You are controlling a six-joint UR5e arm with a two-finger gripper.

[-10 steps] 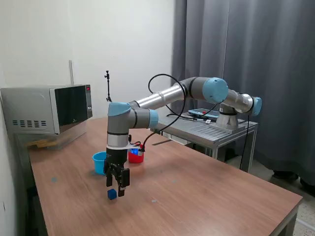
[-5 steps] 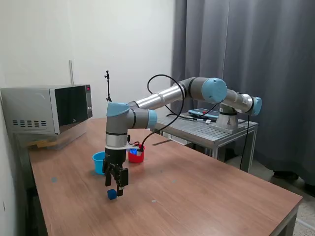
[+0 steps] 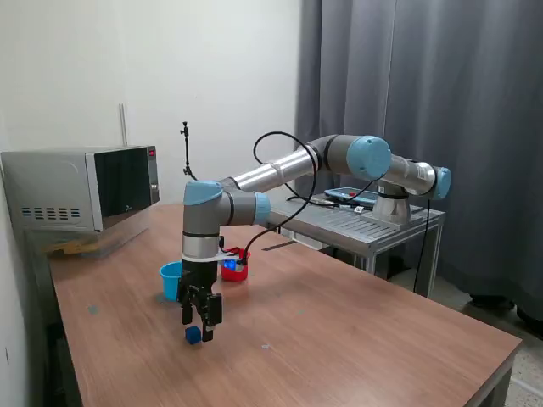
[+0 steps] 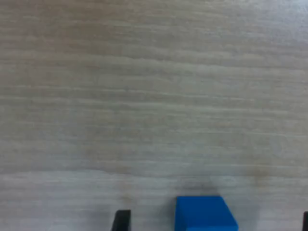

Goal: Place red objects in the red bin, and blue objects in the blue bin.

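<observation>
The jaws [image 3: 197, 328] hang spread apart just above a blue cube [image 3: 194, 336] resting on the wooden counter [image 3: 356, 339]. Behind stand the light blue cup [image 3: 170, 280] and red cup [image 3: 235, 267], a microwave [image 3: 81, 187] beyond. The wrist view shows only cube [image 4: 204, 214] and bare wood between the fingertips [image 4: 121, 220].

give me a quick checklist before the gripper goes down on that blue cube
1. Jaws apart: ok. The gripper is open, two finger tips showing in the wrist view.
2. Cube between the fingers: ok, it seems. The blue cube lies between the two finger tips in the wrist view, not centred.
3. Cube free on the table: ok. The cube sits alone on bare wood.
4. Gripper above the cube, not touching: ok, it hangs just over it.
5. Blue cup upright and open: ok, behind the arm.
6. Red cup out of the way: ok, beyond the wrist.
</observation>
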